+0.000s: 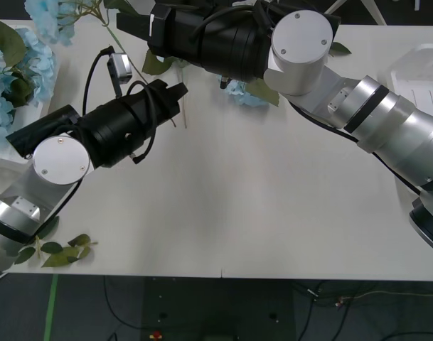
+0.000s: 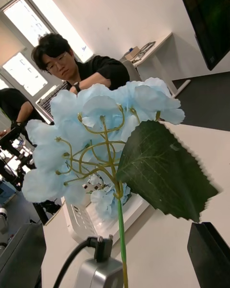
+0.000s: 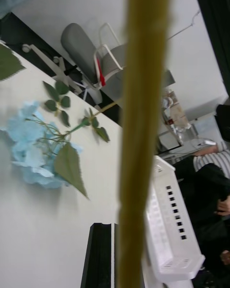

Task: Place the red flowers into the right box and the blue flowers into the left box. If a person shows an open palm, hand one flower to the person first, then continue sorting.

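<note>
My left pincer [image 1: 179,92] was out over the middle of the white bench [image 1: 259,213], its black fingers drawn together and clamped on the thin, smooth, tan-green stem [image 3: 143,125] of the held flower [image 2: 96,125]. The bloom was a rounded cluster of pale sky-blue cloth petals on wiry yellow-green stalklets. Under it hung one large dark green leaf [image 2: 163,173], matte, veined and saw-edged.

My right pincer [image 2: 116,226] reached across the far side of the bench towards that bloom. Its two flat black fingers stood apart, one on either side of the stem and touching nothing.

The left box [image 1: 51,74], a shallow tray of white moulded plastic with rounded edges, sat at my far left. More blue flowers [image 1: 3,92] were heaped in it among broad green leaves. Another blue flower [image 3: 38,149] lay on its side on the bare bench beneath my right arm, with a pointed leaf beside it.

The right box [image 1: 419,74], also glossy white plastic, sat at the bench's right edge. A loose sprig of small oval leaves [image 1: 60,252] lay near the front left corner.
</note>
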`<state>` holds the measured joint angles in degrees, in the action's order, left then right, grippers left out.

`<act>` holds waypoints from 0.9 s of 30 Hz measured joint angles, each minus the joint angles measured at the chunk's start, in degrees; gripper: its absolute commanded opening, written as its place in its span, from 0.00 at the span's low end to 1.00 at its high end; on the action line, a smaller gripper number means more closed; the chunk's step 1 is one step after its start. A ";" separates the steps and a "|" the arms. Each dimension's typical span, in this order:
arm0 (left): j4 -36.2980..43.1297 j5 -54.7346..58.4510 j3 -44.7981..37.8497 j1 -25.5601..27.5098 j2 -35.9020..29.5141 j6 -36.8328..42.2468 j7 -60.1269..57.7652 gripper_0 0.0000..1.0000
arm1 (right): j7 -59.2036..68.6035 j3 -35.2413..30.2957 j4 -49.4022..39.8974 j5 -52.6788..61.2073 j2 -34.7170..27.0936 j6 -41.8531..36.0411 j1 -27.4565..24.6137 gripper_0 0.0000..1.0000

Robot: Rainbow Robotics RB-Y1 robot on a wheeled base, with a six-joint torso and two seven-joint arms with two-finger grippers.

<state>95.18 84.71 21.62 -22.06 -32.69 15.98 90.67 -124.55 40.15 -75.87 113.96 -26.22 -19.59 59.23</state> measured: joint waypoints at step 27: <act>-30.64 -16.16 -27.31 -6.59 -26.72 41.49 0.00 0.00 | 77.10 -15.93 10.26 -8.98 -2.81 -15.42 2.80 0.93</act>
<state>64.54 68.55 -5.70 -28.65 -59.41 57.48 90.67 -47.45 24.22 -65.61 104.98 -29.03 -35.01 62.03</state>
